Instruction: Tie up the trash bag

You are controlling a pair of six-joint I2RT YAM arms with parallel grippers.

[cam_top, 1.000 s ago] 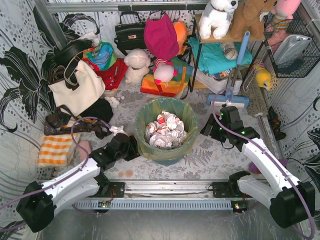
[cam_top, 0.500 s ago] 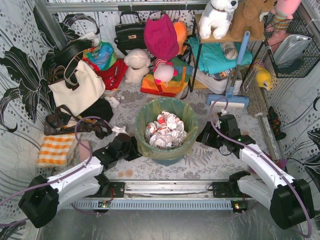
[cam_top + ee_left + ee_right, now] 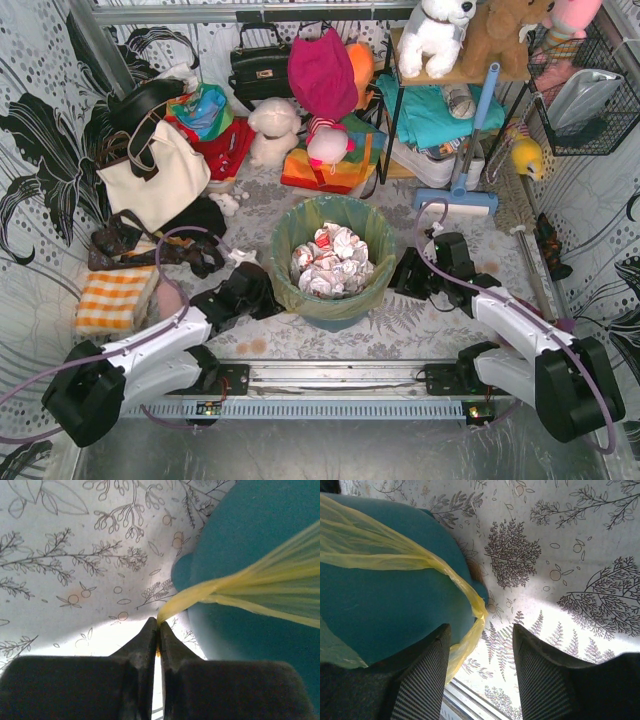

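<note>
Where leaf-print cloth (image 3: pixel 400 322) lies, trash bag (image 3: pixel 283 262) in bin (image 3: pixel 330 318), toys (image 3: pixel 437 35) behind.

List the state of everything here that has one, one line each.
trash bag, untied, lining the teal bin, mouth open, edges pulled outward.
left pincer, shut on a strand of the trash bag.
right pincer, open around a bag strand.
teal bin, upright, holding crumpled paper.

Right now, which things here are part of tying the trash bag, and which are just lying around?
In the job: trash bag, pinched by the left gripper; right gripper, open around a bag strand; teal bin holding the bag.
Lying about: cream tote bag, black handbag, white plush dog, orange checked cloth.
</note>
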